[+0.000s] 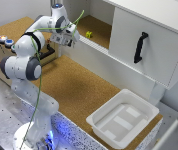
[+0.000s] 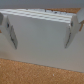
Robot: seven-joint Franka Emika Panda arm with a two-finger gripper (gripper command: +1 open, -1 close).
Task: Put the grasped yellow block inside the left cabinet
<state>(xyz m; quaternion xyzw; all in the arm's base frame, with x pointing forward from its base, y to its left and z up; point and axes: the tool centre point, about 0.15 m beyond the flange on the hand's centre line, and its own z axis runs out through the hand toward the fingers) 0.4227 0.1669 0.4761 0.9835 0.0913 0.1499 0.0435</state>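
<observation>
In the exterior view, the white Panda arm (image 1: 26,65) is seen rising from its base at the lower left of the frame and bending toward the upper centre, where the gripper (image 1: 70,41) is held just in front of the left cabinet (image 1: 101,27). That compartment, in the upper centre of the frame, is bounded by white walls and floored in brown cork. The yellow block (image 1: 89,34) is seen lying on this cork floor, near the front edge of the compartment and apart from the gripper; it is not held. A thin yellow-green cable (image 1: 38,80) is strung along the arm.

To the right of the open compartment, a white door (image 1: 144,45) with a black handle (image 1: 140,47) is shown closed. The cork-covered desk (image 1: 71,85) runs diagonally through the middle of the frame, and a white plastic tray (image 1: 123,118) rests on it at the lower right. A small box with coloured buttons (image 1: 5,41) is seen at the far left.

In the wrist view, the fingers (image 2: 11,32) are shown spread wide apart, with nothing between them. Behind them a white cabinet panel (image 2: 42,40) fills most of the picture, and the desk's cork surface is seen in front of it. The block is not visible in this view.
</observation>
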